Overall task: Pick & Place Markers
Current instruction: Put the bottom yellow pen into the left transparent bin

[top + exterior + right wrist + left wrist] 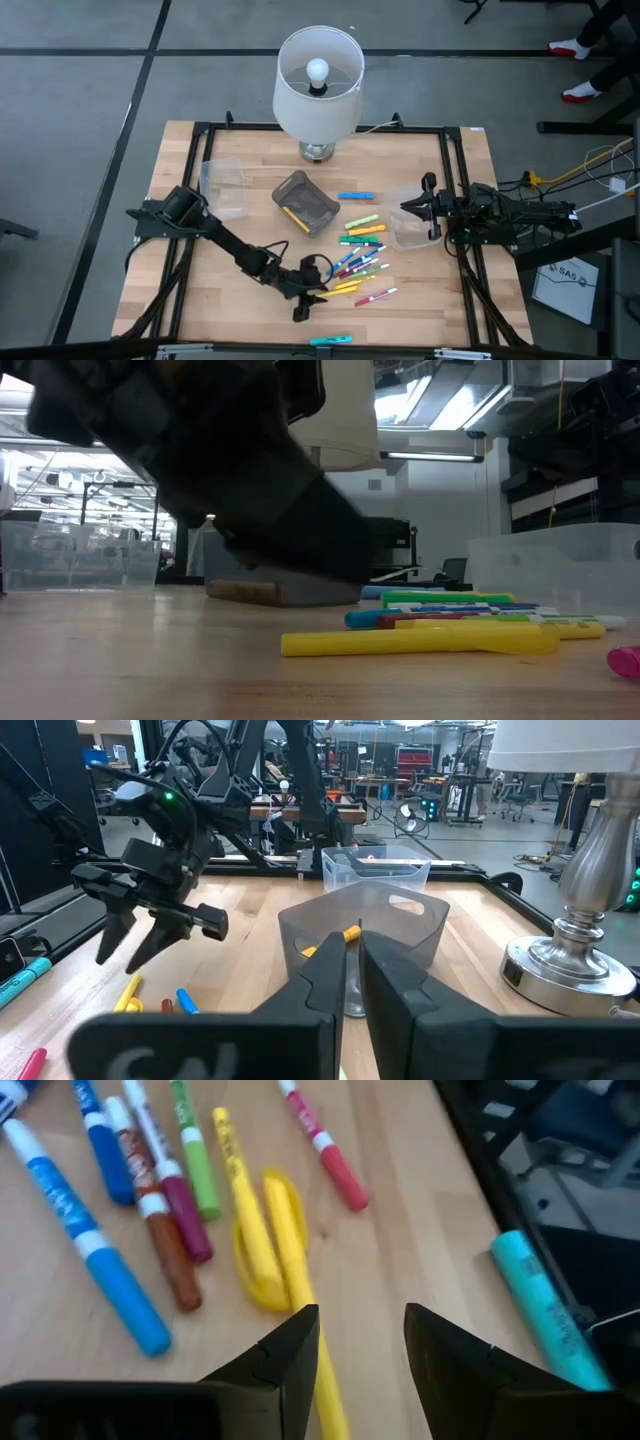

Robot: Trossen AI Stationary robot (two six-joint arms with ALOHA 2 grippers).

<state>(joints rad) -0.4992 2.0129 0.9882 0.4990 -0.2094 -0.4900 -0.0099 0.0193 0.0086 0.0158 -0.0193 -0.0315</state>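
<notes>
Several markers (362, 262) lie flat and scattered on the wooden table, near the middle right; the left wrist view shows blue, brown, green, pink and yellow ones. My left gripper (360, 1315) stands open just over the near end of a long yellow marker (290, 1245), which runs past one fingertip; in the right wrist view the left gripper (125, 955) hangs clear above the table. My right gripper (352, 965) is shut and waits at the table's right side, by a clear tub (410, 230). A cyan marker (330, 341) lies at the near edge.
A grey bin (305, 200) with a yellow marker inside stands at the table's middle. A second clear tub (222, 185) stands at the left, and a white-shaded lamp (318, 80) at the far middle. A black frame runs round the table's edges.
</notes>
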